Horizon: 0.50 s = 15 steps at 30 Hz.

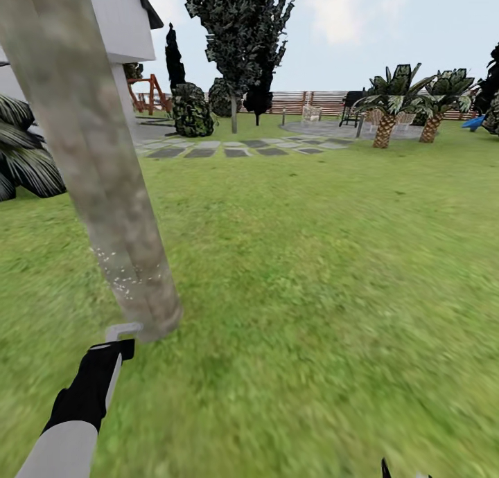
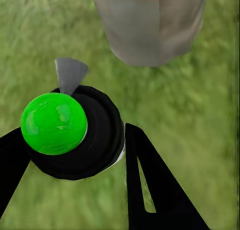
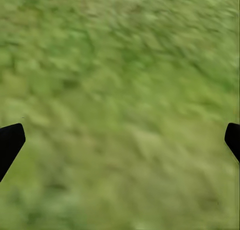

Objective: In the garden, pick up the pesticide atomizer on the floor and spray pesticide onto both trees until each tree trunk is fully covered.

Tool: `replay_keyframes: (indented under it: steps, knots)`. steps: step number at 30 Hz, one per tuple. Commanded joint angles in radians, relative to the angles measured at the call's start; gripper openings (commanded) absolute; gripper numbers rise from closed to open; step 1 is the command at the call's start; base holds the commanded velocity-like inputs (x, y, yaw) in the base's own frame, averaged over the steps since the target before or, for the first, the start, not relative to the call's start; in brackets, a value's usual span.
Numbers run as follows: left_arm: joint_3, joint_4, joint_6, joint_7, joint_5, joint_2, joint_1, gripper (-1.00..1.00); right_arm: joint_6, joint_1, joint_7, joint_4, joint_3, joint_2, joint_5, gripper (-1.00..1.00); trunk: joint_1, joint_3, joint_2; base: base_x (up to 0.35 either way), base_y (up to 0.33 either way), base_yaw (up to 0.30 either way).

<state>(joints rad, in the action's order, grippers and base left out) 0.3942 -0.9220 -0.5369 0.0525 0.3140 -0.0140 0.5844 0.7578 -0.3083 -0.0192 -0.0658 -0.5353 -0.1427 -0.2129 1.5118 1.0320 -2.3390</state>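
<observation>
A thick grey-beige tree trunk [image 1: 104,187] leans across the left of the head view, rising from the lawn [image 1: 312,291]. Fine white specks [image 1: 128,273] dot its lower bark. My left gripper [image 1: 111,350] is shut on the pesticide atomizer [image 2: 55,122], a black-capped bottle with a bright green round top. Its pale nozzle [image 1: 123,330] sits just short of the trunk's base [image 2: 150,25]. My right gripper [image 3: 120,140] is open over bare grass, low at my right [image 1: 402,472]. A second thick-trunked tree is out of view.
A white house corner [image 1: 125,21] and a spiky dark plant [image 1: 28,159] stand behind the trunk. Farther off are a stone path [image 1: 235,149], a round bush [image 1: 192,111], dark thin-stemmed trees [image 1: 239,34], small palms [image 1: 384,118] and the slat fence [image 1: 305,102]. Open lawn spreads right.
</observation>
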Motion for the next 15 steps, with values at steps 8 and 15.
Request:
replay_keyframes:
  steps: [8, 15]
  knots:
    - [0.000, 0.000, 0.000, 0.001, 0.000, 0.000, 0.000, -1.00, 0.000, 0.000, 0.001, 0.000, 0.000, 0.000, 0.001, 1.00, 0.000, 0.000, 0.000, 0.238, -0.190, 0.051]
    - [0.000, 0.000, -0.001, 0.001, 0.000, 0.000, 0.000, -1.00, 0.000, 0.000, 0.001, 0.000, 0.000, 0.000, 0.001, 1.00, 0.000, 0.000, 0.000, 0.226, -0.200, 0.268]
